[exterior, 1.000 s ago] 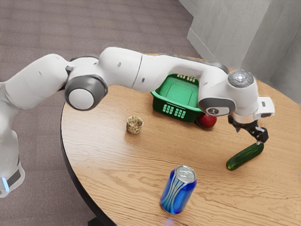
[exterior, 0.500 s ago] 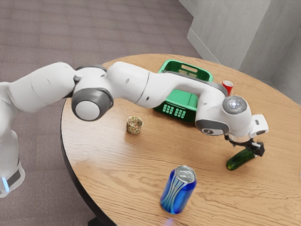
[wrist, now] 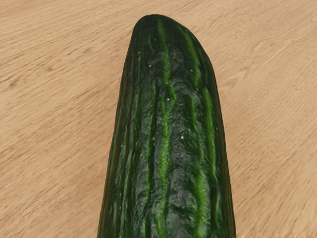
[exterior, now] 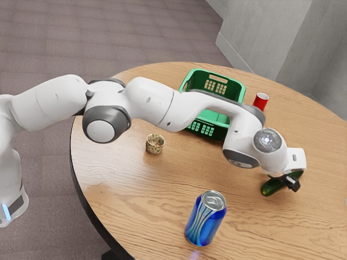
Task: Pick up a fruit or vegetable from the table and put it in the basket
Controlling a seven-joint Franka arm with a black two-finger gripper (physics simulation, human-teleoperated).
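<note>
My gripper [exterior: 287, 182] is low over the far half of the dark green cucumber [exterior: 271, 188], toward the exterior view's right; the hand hides much of that half. How the gripper stands on it cannot be made out. In the wrist view the cucumber [wrist: 166, 129] lies lengthwise right under the hand, its rounded end pointing away over bare wood. The green basket [exterior: 214, 131] stands at the back of the table, partly covered by my arm.
A blue can [exterior: 205, 219] stands upright near the front of the round wooden table [exterior: 124, 184]. A small speckled cup [exterior: 155, 143] sits left of centre in the exterior view. Beside the basket, behind the arm, is a red cup [exterior: 261, 101].
My hand has come down onto the cucumber, shifting slightly toward the exterior view's left. The lowered arm uncovers more of the basket and the red cup, and now hides the red round item.
</note>
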